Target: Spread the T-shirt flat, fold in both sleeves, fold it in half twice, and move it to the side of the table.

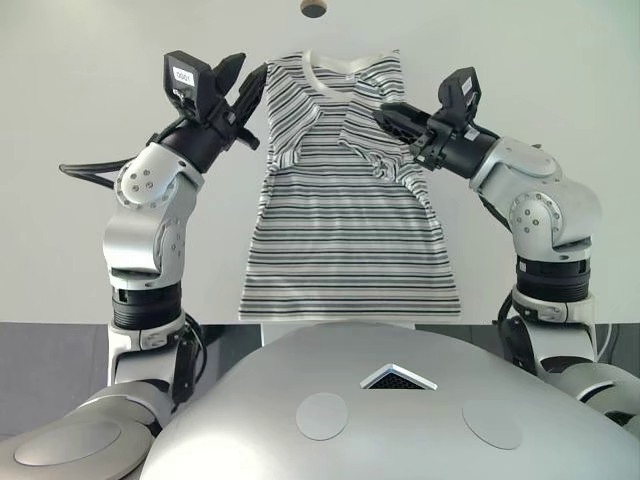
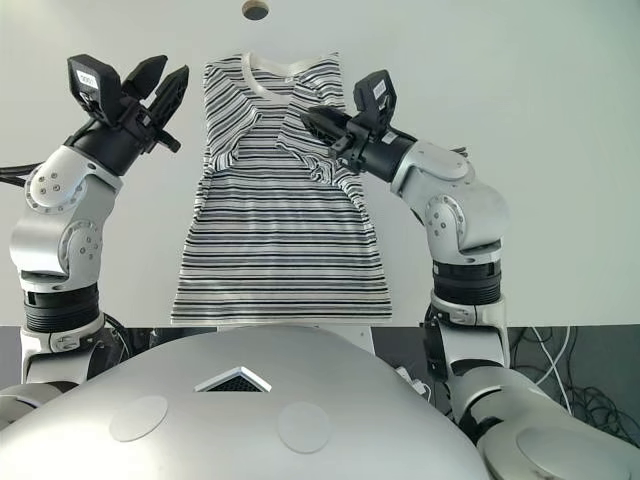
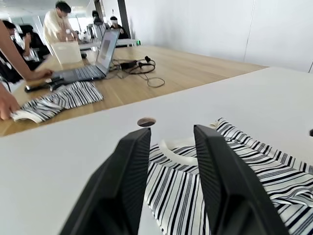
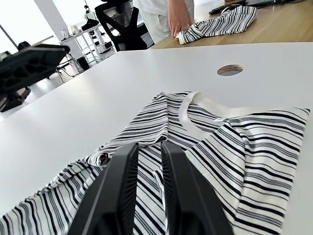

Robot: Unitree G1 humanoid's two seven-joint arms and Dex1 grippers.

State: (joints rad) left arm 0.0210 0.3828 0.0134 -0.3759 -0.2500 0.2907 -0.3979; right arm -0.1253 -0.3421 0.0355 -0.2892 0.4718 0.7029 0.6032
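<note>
I see the T-shirt [image 1: 345,230], black-and-white striped with a white neckband, lying face up on the white counter [image 1: 560,80]. Its collar points away from me and its hem lies along the near edge. Both sleeves are folded in over the chest, and the right one is bunched and wrinkled.

One T-shirt [image 1: 345,210] lies on one white table [image 1: 560,80]. There are two grippers over it, the left gripper [image 1: 250,66] and the right gripper [image 1: 382,112]. One round hole [image 1: 313,8] marks the table's far edge. Beyond it, one wooden table [image 3: 205,66] carries one laptop [image 3: 105,51] and one striped cloth [image 3: 63,100].
</note>
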